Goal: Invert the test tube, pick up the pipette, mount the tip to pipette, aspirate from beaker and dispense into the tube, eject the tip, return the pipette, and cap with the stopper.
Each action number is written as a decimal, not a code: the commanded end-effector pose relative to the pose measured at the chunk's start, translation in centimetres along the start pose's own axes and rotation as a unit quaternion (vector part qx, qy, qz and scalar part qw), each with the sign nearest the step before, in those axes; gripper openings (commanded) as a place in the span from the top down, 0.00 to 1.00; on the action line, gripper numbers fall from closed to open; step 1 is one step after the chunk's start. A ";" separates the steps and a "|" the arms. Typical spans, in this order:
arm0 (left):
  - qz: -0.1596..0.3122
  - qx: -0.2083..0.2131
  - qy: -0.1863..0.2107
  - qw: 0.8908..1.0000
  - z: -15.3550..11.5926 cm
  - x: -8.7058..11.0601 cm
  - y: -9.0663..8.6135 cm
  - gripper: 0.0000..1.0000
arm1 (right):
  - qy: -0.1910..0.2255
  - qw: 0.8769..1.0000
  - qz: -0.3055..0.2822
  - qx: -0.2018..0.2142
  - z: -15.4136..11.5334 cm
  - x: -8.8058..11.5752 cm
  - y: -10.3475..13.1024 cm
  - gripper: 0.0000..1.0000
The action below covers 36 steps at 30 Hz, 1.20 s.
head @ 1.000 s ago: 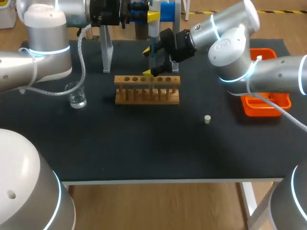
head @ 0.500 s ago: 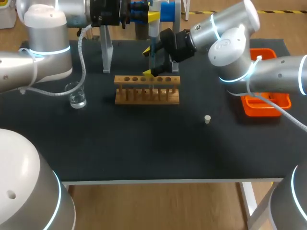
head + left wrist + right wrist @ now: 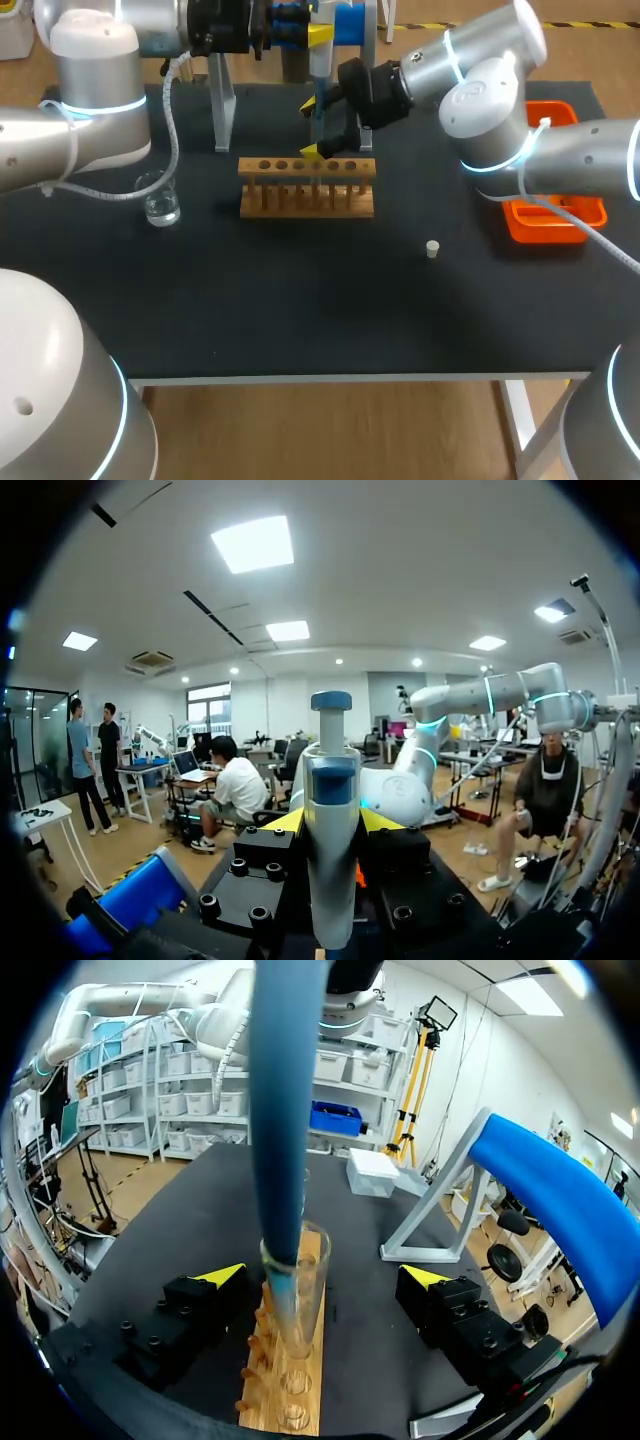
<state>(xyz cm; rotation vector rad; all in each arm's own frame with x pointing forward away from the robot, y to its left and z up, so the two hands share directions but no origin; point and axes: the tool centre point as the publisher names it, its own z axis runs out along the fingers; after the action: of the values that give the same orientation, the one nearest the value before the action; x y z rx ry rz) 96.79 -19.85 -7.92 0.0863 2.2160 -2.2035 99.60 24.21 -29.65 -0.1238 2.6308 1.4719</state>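
Note:
My left gripper (image 3: 332, 825) is shut on the white-and-blue pipette (image 3: 331, 800), holding it upright above the wooden tube rack (image 3: 307, 186); in the head view that gripper (image 3: 318, 37) is at the back middle. The pipette's blue shaft (image 3: 279, 1110) runs down and its tip sits inside the mouth of a clear test tube (image 3: 300, 1300) standing in the rack (image 3: 290, 1380). My right gripper (image 3: 322, 1276) is open, its yellow-tipped fingers (image 3: 222, 1273) well apart on either side of the tube without touching it. The right gripper (image 3: 310, 128) hangs just behind the rack.
A glass beaker (image 3: 159, 198) with clear liquid stands to the left of the rack. A small white stopper (image 3: 432, 249) lies on the black mat to the right front. An orange tray (image 3: 553, 220) sits at the right edge. A grey pipette stand (image 3: 222, 105) rises behind the rack.
My right arm's wrist and forearm have shifted slightly up and to the right; its open gripper stays by the tube. The left arm and pipette have not moved.

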 end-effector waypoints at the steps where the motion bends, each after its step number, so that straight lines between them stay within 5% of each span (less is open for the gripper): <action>1: 0.001 0.001 -0.001 1.000 0.0 0.0 0.0 1.00 | -0.007 1.000 -0.003 -0.011 -2.3 1.0 -0.2 0.00; 18: 0.001 0.001 -0.001 1.000 0.0 0.0 0.0 1.00 | -0.036 0.998 -0.032 -0.045 -9.3 3.0 0.3 0.00; 36: 0.001 0.001 -0.001 1.000 0.0 0.0 0.0 1.00 | -0.069 0.989 -0.007 -0.129 -18.9 3.9 5.6 0.00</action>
<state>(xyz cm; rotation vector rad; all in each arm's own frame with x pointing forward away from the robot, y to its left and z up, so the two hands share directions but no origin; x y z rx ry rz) 96.78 -19.86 -7.92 0.0864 2.2159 -2.2035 94.80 13.04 -16.96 -0.0742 2.3162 1.7527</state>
